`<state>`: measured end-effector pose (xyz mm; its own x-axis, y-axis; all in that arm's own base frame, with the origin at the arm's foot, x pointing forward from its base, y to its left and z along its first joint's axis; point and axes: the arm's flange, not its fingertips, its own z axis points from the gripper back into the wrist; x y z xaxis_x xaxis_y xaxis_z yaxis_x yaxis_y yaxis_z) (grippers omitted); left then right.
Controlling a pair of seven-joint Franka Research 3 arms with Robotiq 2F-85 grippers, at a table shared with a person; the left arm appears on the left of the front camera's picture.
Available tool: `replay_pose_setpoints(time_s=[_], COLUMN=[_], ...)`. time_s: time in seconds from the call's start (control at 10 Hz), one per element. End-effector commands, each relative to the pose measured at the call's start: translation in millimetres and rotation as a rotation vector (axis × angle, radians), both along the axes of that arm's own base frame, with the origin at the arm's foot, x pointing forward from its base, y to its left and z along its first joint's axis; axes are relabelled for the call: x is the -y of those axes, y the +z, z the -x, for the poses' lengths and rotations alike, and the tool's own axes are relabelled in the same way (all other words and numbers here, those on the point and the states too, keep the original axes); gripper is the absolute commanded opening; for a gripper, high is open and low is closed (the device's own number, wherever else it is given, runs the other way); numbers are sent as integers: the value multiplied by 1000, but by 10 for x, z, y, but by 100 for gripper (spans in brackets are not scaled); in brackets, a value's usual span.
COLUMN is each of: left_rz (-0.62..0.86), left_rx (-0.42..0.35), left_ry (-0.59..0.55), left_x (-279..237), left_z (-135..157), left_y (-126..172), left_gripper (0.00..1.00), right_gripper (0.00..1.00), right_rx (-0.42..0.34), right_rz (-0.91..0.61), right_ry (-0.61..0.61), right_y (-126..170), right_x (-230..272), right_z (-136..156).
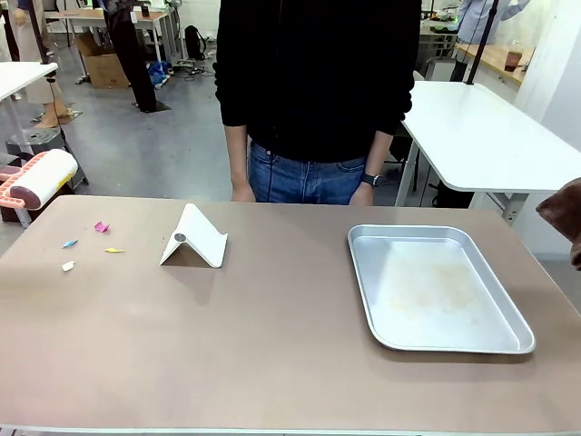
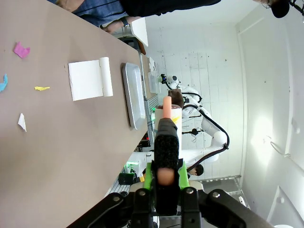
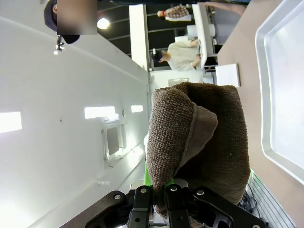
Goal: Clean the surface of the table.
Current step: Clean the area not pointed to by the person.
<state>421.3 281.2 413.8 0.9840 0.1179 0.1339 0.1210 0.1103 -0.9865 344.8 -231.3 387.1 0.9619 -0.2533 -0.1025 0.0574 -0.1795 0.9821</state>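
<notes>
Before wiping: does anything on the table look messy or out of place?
Yes: four paper scraps, pink, blue, yellow, white, litter the left end of the table; the metal tray shows faint yellowish smears.

The front view looks from the near side across the large taupe-brown table point(image 1: 272, 363) to its far edge. Both wrist views are rolled sideways. The left faces rightward along the table, and the right faces leftward, close behind a brown terry cloth point(image 3: 199, 137). All share the rectangular metal tray point(image 1: 436, 286).
</notes>
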Motion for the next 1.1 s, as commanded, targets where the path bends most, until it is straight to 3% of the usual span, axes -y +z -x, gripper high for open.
replay_pose_setpoints(time_s=[0.0, 0.2, 0.5, 0.7, 1.0], left_rz=[0, -224, -490, -628, -725], left_rx=[0, -29, 17, 47, 45], left_ry=[0, 74, 144, 190, 223], left_x=[0, -188, -330, -340, -407], left_z=[0, -62, -126, -167, -210], left_y=[0, 125, 168, 145, 197], left_gripper=[22, 22, 22, 4, 5], right_gripper=[0, 0, 0, 0, 0], right_rx=[8, 8, 8, 8, 8], right_rz=[-15, -15, -15, -15, -15], right_ry=[4, 4, 4, 4, 4], right_y=[38, 38, 38, 38, 38], right_x=[16, 16, 16, 16, 16], right_z=[16, 16, 16, 16, 16])
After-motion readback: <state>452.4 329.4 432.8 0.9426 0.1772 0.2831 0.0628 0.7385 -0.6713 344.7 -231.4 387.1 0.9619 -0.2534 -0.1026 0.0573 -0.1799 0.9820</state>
